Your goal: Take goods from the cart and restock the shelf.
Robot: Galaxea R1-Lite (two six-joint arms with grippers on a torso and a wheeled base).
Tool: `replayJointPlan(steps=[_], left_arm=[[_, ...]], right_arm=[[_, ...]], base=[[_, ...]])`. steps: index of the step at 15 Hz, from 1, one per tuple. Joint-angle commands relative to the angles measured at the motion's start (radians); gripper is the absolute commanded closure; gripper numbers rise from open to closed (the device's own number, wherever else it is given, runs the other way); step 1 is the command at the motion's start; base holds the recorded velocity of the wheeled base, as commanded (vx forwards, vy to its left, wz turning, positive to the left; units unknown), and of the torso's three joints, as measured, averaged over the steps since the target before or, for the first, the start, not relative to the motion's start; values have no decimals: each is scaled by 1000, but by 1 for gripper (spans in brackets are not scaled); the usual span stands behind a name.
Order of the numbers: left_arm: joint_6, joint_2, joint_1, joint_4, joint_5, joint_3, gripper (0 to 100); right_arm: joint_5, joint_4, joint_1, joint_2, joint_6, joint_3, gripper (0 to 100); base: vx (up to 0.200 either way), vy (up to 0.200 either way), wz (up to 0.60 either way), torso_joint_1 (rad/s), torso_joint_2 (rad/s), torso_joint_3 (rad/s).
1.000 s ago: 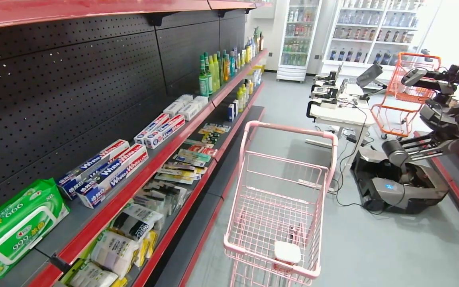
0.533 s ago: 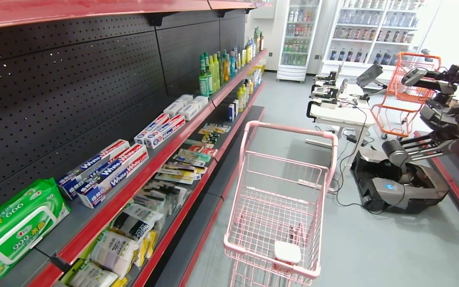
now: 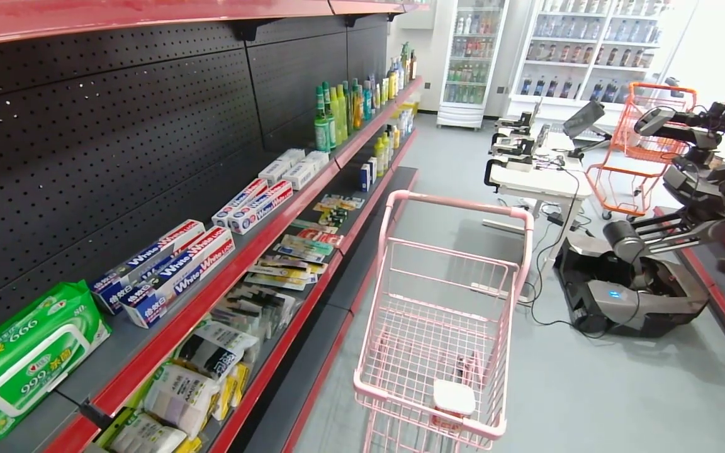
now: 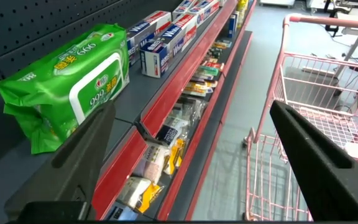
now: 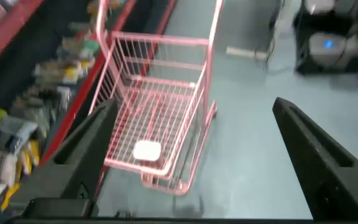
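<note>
Left wrist view: left hand [image 4: 191, 109] wide open, apart from shelf [image 4: 138, 90] and cart [image 4: 328, 22].

- The shelf [image 3: 211, 296] runs along the left, and the cart [image 3: 457, 204] stands in the aisle just to its right.
- On the upper level, a wipes pack [image 3: 22, 358] lies nearest, toothpaste boxes [image 3: 174, 267] lie beyond it, and bottles [image 3: 337, 113] stand farther back.
- Packets [image 3: 211, 352] lie on the lower shelf [image 3: 299, 314] beneath.
- A small pack [image 3: 454, 397] lies in the cart's near end.
- A tabletop [image 3: 539, 179] stands behind the cart, and another robot [image 3: 627, 296] sits on the floor to the cart's right.
</note>
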Motion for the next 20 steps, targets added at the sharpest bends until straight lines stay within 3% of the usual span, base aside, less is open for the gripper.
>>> replayJointPlan(steps=[1,4,8,9,11,14,20], left_arm=[[-1,1,0,0,1,0,0],[-2,1,0,0,1,0,0],[-2,1,0,0,1,0,0],[-2,1,0,0,1,0,0],[-2,1,0,0,1,0,0],[-2,1,0,0,1,0,0],[-2,1,0,0,1,0,0]], right_arm=[[85,30,28,513,18,-144,0],[105,27,80,713,4,-255,0],[111,23,85,851,-94,-291,0],[152,20,117,918,-90,-347,0],[210,13,134,981,-50,-405,0],[209,15,180,1101,145,-522,0],[204,23,245,1208,156,-477,0]], base=[[0,0,0,0,0,0],[0,0,0,0,0,0],[0,0,0,0,0,0],[0,0,0,0,0,0],[0,0,0,0,0,0],[0,0,0,0,0,0],[0,0,0,0,0,0]])
